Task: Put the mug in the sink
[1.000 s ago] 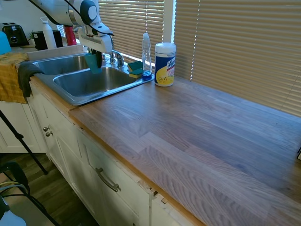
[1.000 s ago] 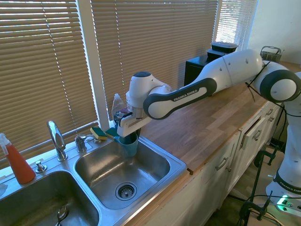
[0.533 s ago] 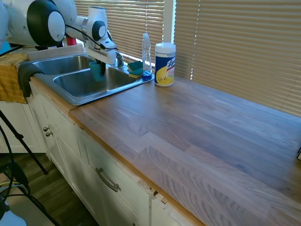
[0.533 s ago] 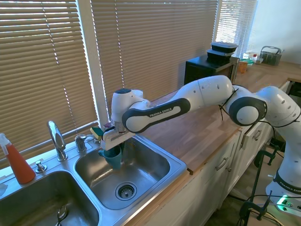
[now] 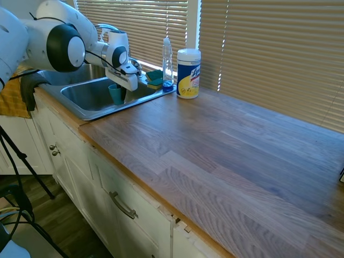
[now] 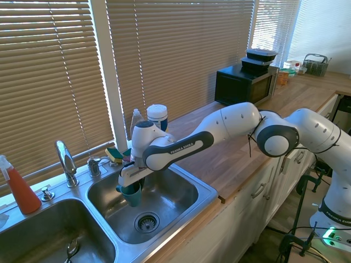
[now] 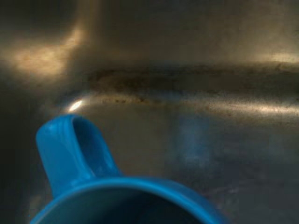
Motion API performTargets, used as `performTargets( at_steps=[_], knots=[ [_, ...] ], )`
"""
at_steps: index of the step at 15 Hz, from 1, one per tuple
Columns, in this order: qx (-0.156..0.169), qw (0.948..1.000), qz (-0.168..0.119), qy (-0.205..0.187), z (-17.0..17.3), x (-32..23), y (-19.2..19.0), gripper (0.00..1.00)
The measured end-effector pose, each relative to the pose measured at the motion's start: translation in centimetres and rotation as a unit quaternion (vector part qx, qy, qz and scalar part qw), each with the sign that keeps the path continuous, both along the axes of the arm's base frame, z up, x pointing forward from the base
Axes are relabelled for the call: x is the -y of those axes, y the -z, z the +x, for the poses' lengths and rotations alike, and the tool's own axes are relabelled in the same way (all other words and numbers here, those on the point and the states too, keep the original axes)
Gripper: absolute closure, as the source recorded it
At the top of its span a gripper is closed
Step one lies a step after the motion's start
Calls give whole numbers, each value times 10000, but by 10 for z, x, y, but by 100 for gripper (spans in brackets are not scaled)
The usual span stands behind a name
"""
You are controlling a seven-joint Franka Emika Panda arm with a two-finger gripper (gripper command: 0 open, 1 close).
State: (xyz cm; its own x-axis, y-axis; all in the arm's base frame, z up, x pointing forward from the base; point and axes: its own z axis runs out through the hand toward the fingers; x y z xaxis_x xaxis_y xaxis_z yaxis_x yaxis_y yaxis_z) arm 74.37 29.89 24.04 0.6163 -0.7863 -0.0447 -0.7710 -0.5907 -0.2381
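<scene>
Now: small teal-blue mug (image 6: 131,194) inside the stainless-steel two-basin sink (image 6: 181,211).
Robot's hand (image 6: 129,186) is closed around its rim, holding it upright within the basin nearer the wooden desk (image 5: 226,156); its handle (image 7: 74,149) shows in the wrist view.

A home kitchen: a steel two-basin sink (image 6: 204,193) with a curved faucet (image 6: 66,160) set in a wooden counter (image 5: 226,156), white cabinets (image 5: 115,201) below, blinds (image 6: 181,55) over the windows, sponges (image 5: 155,78) (probably two) and a microwave (image 6: 244,83).
</scene>
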Motion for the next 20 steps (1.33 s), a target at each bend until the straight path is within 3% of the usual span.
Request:
performTargets(
  at_steps=[11,12,20],
  knots=[
    [21,10000,-4,41,12,-4,41,100],
    [2,10000,-1,40,13,-4,46,0],
    [-86,10000,11,-41,14,-10,57,0]
  ],
)
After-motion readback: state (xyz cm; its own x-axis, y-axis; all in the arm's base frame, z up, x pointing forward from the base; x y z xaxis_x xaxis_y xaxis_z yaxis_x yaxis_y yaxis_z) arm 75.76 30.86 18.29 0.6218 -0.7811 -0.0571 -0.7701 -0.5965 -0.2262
